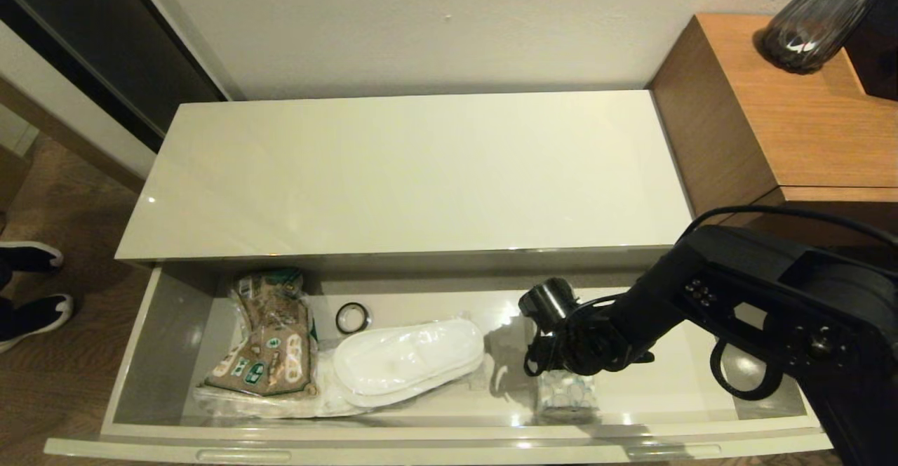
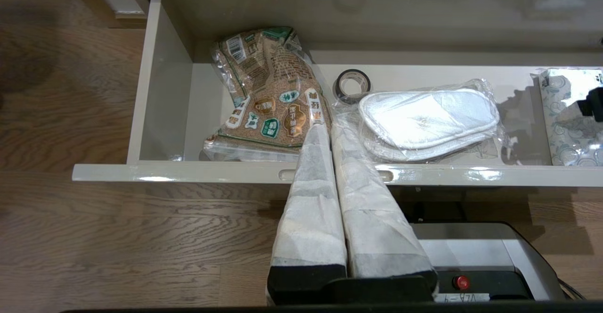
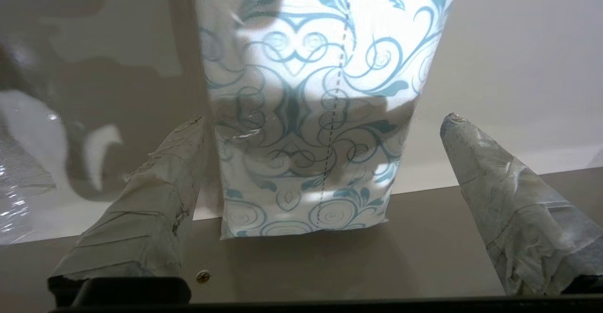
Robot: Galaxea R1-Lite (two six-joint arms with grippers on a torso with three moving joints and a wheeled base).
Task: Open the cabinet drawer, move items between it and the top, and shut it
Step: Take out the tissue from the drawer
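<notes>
The cabinet drawer point(image 1: 449, 445) stands pulled out below the glossy cream top point(image 1: 414, 171), which is bare. Inside it lie the white slippers point(image 1: 407, 361) in clear wrap and, further right, the white tissue pack point(image 1: 567, 392) with blue print. My right gripper point(image 3: 325, 119) is open and reaches down into the drawer over the tissue pack point(image 3: 311, 91), with one finger point(image 3: 160, 195) close beside one edge and the other standing off from the far edge. My left gripper point(image 2: 325, 129) is shut on nothing and hangs before the drawer front point(image 2: 188, 174), out of the head view.
A brown printed packet point(image 1: 270, 340) lies at the drawer's left end, with a small black ring point(image 1: 351, 317) behind the slippers. A higher orange-brown wooden surface point(image 1: 772, 101) with a dark glass vase point(image 1: 814, 24) stands to the right. A person's shoes point(image 1: 31, 290) are on the floor at left.
</notes>
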